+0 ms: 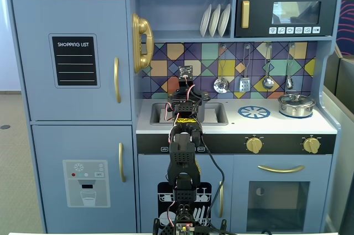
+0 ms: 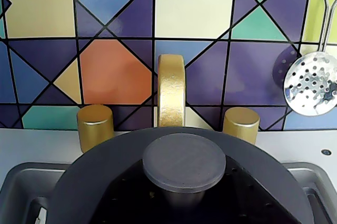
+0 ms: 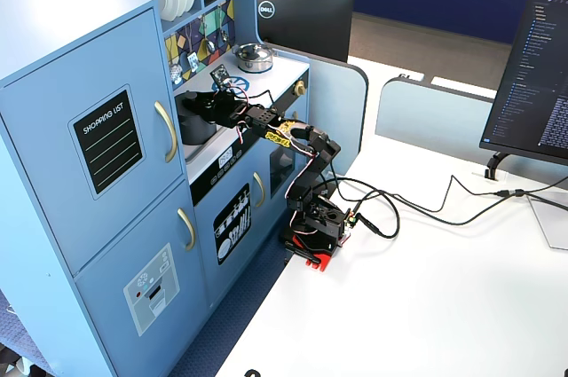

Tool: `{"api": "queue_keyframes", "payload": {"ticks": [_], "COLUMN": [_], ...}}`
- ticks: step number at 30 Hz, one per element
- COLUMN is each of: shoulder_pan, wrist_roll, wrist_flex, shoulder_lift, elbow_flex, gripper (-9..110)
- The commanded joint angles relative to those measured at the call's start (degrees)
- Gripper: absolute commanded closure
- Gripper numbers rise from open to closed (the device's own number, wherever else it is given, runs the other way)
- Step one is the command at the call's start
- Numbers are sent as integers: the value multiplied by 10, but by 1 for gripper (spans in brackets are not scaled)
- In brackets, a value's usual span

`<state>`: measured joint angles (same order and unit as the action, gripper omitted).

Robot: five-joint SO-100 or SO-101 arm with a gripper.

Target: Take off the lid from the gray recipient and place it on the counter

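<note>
The dark-gray lid (image 2: 100, 176) with its round knob (image 2: 184, 161) fills the lower wrist view, above the sink. My gripper (image 2: 183, 192) reaches it from above, its black jaws close against both sides of the knob's stem, shut on it. In a fixed view the gripper (image 3: 201, 100) sits on top of the gray recipient (image 3: 195, 127), which stands in the sink. In the other fixed view the arm hides most of the pot, with the gripper (image 1: 187, 105) over the sink. I cannot tell whether the lid is raised off the pot. The counter (image 1: 287, 125) lies to the right.
A gold faucet (image 2: 171, 89) and two gold taps (image 2: 96, 126) stand close behind the lid. A skimmer (image 2: 313, 84) hangs at the right. A shiny silver pot (image 1: 296, 104) stands at the counter's right end, beside the blue burner print (image 1: 254, 112).
</note>
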<state>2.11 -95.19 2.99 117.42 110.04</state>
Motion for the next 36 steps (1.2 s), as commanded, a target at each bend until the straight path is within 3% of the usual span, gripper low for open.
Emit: {"api": "queue_keyframes", "payload": {"ticks": [1,26,36], "shoulder_pan": [-3,3,78], "wrist_roll": [7,5,16], "wrist_flex": [-19,18,39], "shoulder_lift": [8,45,61], "elbow_flex": [-26,-93,-101], "gripper": [102,102,102]}}
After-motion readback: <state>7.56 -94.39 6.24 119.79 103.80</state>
